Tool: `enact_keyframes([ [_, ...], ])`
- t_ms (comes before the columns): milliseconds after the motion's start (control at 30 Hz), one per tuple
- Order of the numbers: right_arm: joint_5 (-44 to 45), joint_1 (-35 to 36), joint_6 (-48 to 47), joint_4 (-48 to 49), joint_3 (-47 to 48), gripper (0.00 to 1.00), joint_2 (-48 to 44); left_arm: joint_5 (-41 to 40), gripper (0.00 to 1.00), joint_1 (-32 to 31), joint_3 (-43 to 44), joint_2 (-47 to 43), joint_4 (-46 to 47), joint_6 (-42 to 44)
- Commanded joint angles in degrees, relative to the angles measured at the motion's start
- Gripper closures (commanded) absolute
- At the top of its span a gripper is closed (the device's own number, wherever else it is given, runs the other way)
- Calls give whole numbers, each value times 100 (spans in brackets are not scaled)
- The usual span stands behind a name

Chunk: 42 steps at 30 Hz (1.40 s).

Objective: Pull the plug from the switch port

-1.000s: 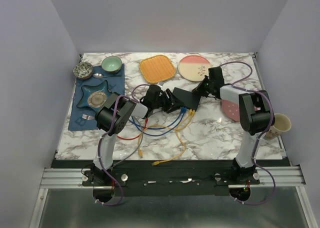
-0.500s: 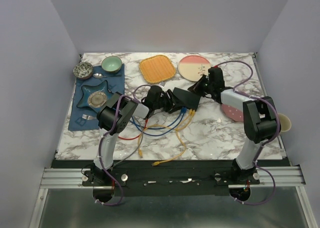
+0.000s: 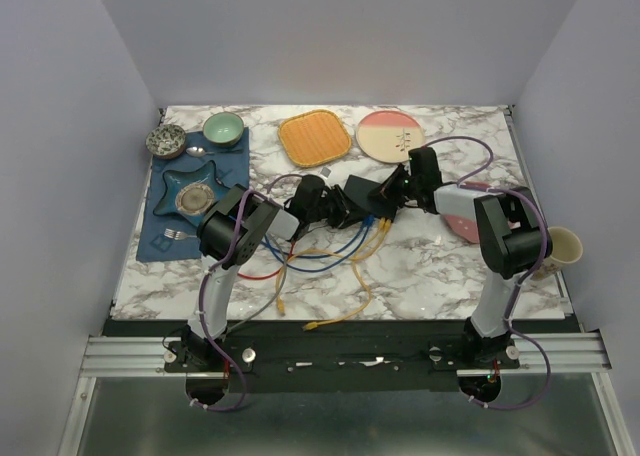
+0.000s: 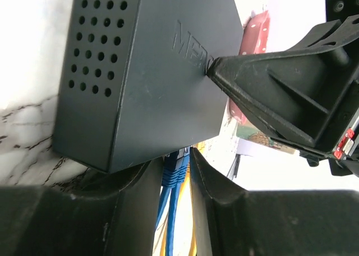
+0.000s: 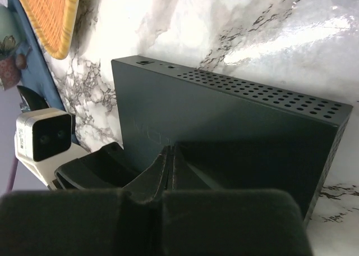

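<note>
Marble desk (image 3: 440, 266) is carrying the whole layout. The switch (image 3: 366, 198) is lying flat near the desk's centre, between the two arms. Its socket edge is facing the near side, where the blue cables (image 3: 330, 251) and yellow cables (image 3: 362, 276) are trailing out toward the arm bases.

Right gripper (image 3: 398, 184) is reaching in from the right. Its jaws are fully closed on nothing. In the left wrist view its joined tip is touching the switch's top face beside the embossed lettering. Judging it to be working as a hold-down.

Left gripper (image 4: 178, 172) is sitting low at the socket edge. Its jaws are standing partly open, one finger either side of the blue plug (image 4: 180, 158) where it is entering the box. The gap is narrow. Cannot tell whether the pads are biting yet, or which of the blue leads they are bracketing.

Step in hand, as I read it: taking the grip on the plug, with the pull not yet begun.

Next move is calling for:
- a firm close on the plug body, not the cord
- a straight draw away from the socket edge
- the right gripper bearing down so the box is not dragged along

No latch tab is showing from here.
</note>
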Motion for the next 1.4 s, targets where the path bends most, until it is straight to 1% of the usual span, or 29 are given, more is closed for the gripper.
enact_keyframes([
  [0,11,3,27,-2,-58,99,186,-184,62,-37,-202,113,-176,-136],
  [267,20,-5,71,51,-136,99,362,-457,62,-37,-71,166,-325,-339],
  [333,29,3,62,51,-163,99,379,-527,64,-37,-44,183,-386,-347],
  [367,29,3,53,60,-163,99,371,-545,67,-37,-36,192,-413,-356],
  [433,20,3,62,60,-154,99,379,-554,72,-37,-18,218,-404,-391],
  [467,20,-5,62,60,-154,99,371,-545,76,-37,-27,244,-387,-400],
  [567,29,3,44,60,-145,99,353,-493,84,-37,-62,271,-317,-426],
  [633,20,3,44,60,-145,99,370,-457,87,-37,-88,297,-238,-479],
  [667,20,3,44,69,-145,99,370,-440,90,-37,-97,324,-220,-488],
  [733,20,3,53,69,-154,99,370,-387,94,-37,-123,350,-124,-523],
  [767,12,3,44,69,-154,99,370,-378,99,-37,-132,359,-97,-532],
  [800,20,3,44,69,-163,99,370,-343,100,-37,-150,368,-71,-541],
  [1167,38,3,44,69,-145,99,344,-27,100,-28,-343,456,193,-594],
  [1367,47,3,35,69,-128,99,353,193,100,-1,-466,333,-105,-392],
])
